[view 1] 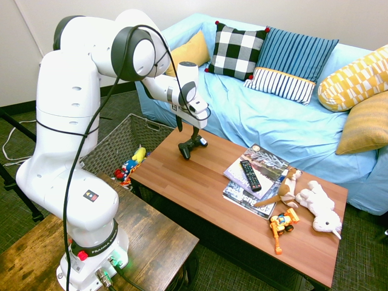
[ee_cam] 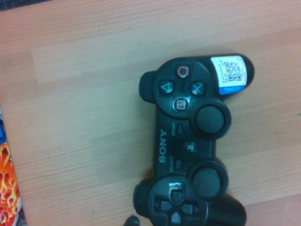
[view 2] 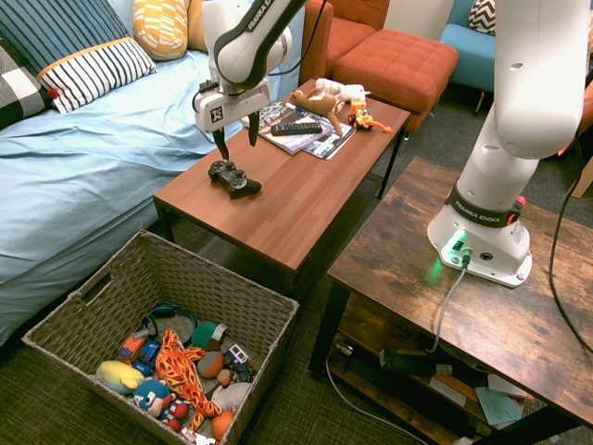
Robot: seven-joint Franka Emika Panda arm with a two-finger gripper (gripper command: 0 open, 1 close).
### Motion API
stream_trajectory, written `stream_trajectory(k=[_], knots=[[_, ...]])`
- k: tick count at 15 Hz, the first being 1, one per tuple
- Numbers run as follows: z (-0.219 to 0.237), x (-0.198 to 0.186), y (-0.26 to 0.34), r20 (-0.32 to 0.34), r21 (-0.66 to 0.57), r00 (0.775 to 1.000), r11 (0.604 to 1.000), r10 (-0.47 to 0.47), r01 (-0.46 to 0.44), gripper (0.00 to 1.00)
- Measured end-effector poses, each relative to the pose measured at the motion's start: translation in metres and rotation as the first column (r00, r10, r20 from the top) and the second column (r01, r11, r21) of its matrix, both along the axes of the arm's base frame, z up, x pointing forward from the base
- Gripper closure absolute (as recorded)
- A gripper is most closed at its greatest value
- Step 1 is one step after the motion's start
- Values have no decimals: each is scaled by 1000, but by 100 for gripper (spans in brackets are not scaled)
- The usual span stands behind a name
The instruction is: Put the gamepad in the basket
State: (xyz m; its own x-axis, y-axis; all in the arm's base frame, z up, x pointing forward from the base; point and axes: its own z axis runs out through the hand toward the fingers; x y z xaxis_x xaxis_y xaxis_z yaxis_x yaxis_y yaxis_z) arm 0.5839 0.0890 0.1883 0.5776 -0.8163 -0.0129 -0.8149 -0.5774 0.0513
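Observation:
The black gamepad lies on the wooden coffee table near the end closest to the basket. In the wrist view the gamepad fills the middle, face up, with a white and blue sticker on one horn. My gripper hangs well above it, open, with nothing held. The basket is a large grey-brown woven one on the floor beside that end of the table, holding several toys.
Magazines with a long black remote on them lie mid-table. Plush animals and an orange toy robot sit at the far end. A blue-covered sofa runs along one side, and a dark wooden side table stands on the other.

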Motion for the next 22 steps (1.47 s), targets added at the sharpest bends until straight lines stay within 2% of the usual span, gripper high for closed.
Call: stream_trajectory(k=[9, 10, 22], knots=[[-85, 32, 1, -46, -44, 997, 997, -63, 61, 0], [-89, 34, 0, -47, -46, 997, 997, -66, 64, 100], [-97, 38, 1, -46, -34, 996, 996, -79, 78, 100]])
